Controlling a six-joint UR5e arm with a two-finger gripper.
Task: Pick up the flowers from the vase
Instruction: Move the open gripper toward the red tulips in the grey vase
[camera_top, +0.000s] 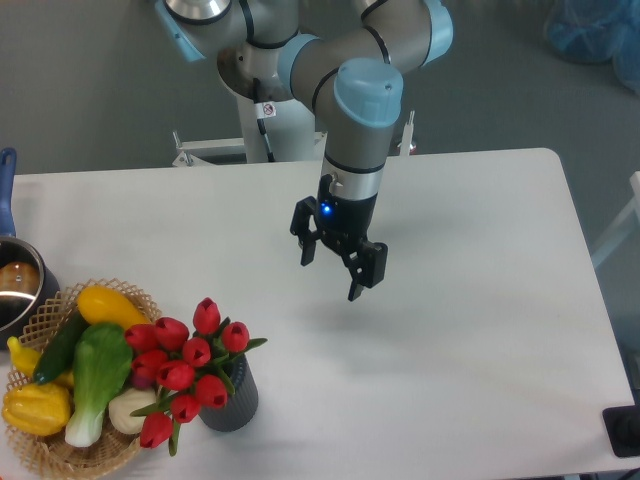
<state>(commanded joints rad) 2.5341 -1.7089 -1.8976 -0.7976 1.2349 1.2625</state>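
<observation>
Desk (470, 330): white; carries everything below; the vase is the landmark here.
Arm: reaches in from the far side of the vase, wrist pointing down.
Gripper (335, 270): hangs in the air, well apart from the vase, up and to its right; fingers (366, 268) spread, holding nothing.
Wicker basket (45, 450): just left of the vase, filled with yellow, green and white vegetables.
Flowers (185, 365): red tulip bunch in the vase, heads leaning left over the basket rim.
Vase (232, 402): small dark grey ribbed cylinder, upright near the front edge.
Metal pot (15, 285): beyond the basket, far left of the vase.
Risk: a grasp on the buds could crush them; a sideways pull could tip the light vase or snag vegetables.
</observation>
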